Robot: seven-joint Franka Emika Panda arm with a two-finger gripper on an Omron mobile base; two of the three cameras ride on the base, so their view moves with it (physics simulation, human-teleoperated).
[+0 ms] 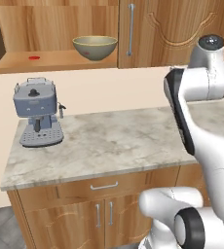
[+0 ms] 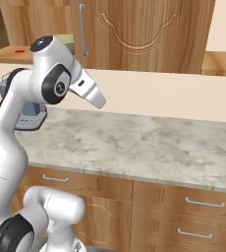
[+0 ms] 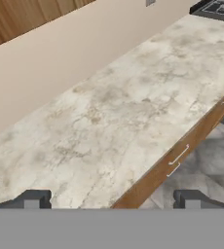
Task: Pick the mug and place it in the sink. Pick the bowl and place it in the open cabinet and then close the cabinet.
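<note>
The end effector (image 3: 112, 199) is fully open, holds nothing, and hangs over the marble bench (image 1: 114, 141). The bowl (image 1: 95, 47) sits on the shelf of the open cabinet (image 1: 55, 59).

Risk: the remaining door swing may clip the bowl rim or the espresso machine (image 1: 36, 113) beneath.

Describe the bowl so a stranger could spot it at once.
Look at the wooden wall cabinet above the marble counter. On its open light wood shelf, left of the closed door, sits the bowl: wide, olive-tan, yellowish-rimmed, far larger than the small red thing beside it.
</note>
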